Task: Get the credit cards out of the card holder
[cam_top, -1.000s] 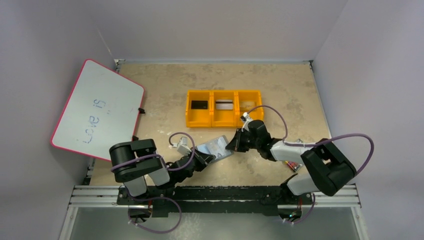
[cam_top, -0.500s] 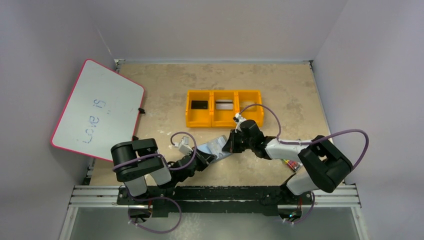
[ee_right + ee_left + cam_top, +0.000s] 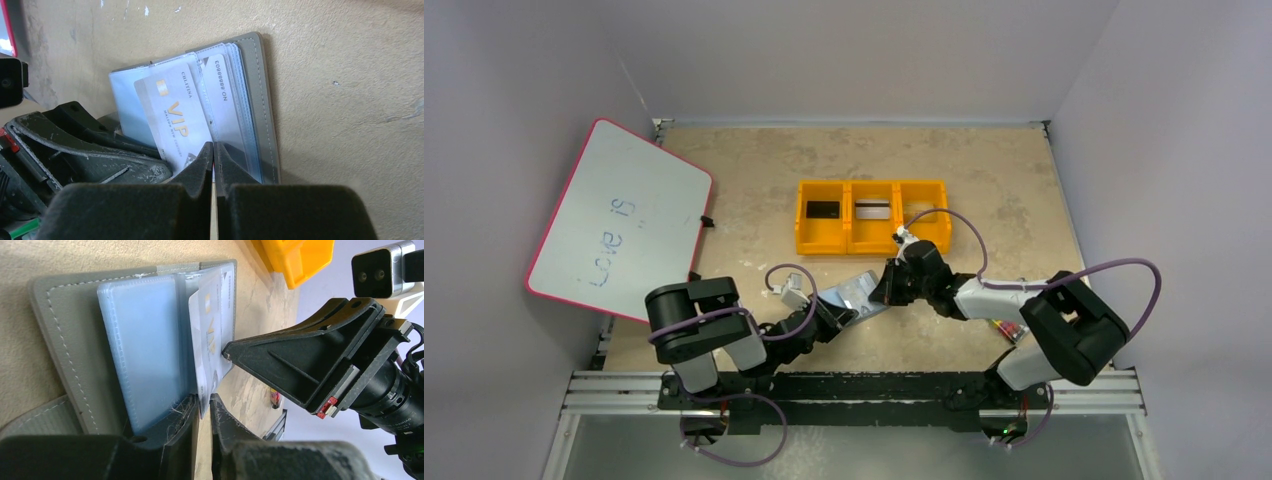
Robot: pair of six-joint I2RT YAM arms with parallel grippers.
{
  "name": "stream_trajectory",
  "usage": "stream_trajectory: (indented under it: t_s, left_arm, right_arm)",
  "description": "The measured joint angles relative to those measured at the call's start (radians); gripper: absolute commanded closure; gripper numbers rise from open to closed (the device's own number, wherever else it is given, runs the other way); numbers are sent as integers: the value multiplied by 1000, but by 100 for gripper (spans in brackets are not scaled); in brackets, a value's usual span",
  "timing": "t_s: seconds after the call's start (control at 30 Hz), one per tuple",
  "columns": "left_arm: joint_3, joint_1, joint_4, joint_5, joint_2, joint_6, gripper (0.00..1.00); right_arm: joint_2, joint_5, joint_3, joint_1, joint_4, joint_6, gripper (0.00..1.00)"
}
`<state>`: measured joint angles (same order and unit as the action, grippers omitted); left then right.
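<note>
The card holder (image 3: pixel 856 292) lies open between my two grippers, grey outside (image 3: pixel 65 340) and pale blue inside (image 3: pixel 262 100). A silvery credit card marked VIP (image 3: pixel 172 117) sticks partly out of a pocket and also shows in the left wrist view (image 3: pixel 209 330). A second numbered card (image 3: pixel 222 90) sits in the pocket behind it. My right gripper (image 3: pixel 214 150) is shut on the VIP card's edge. My left gripper (image 3: pixel 204 410) is slightly open around the VIP card's near corner. A black card (image 3: pixel 823 209) and a silver-white card (image 3: pixel 873 210) lie in the yellow tray.
The yellow three-part bin tray (image 3: pixel 872 248) stands just behind the holder. A whiteboard (image 3: pixel 619 220) leans at the left. A pack of crayons (image 3: pixel 1004 328) lies under the right arm. The right finger (image 3: pixel 300 355) fills the left wrist view's right side.
My right gripper has moved slightly left at the holder and stayed shut. The holder has tipped up slightly. The left gripper has stayed put.
</note>
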<state>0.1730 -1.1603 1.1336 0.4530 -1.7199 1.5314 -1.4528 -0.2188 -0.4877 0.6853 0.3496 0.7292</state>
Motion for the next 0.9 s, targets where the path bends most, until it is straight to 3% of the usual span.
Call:
stream_trajectory:
  t_s: [0.33, 0.5, 0.9]
  left_arm:
    - [-1, 0, -39, 1, 32, 0, 88]
    - [-3, 0, -58, 5, 43, 3, 100]
    - [-29, -1, -66, 19, 76, 3, 100]
  right_arm:
    - [-1, 15, 0, 2, 0, 10, 100]
    - [-3, 16, 0, 2, 1, 12, 100]
    - [-14, 18, 0, 2, 19, 24, 100]
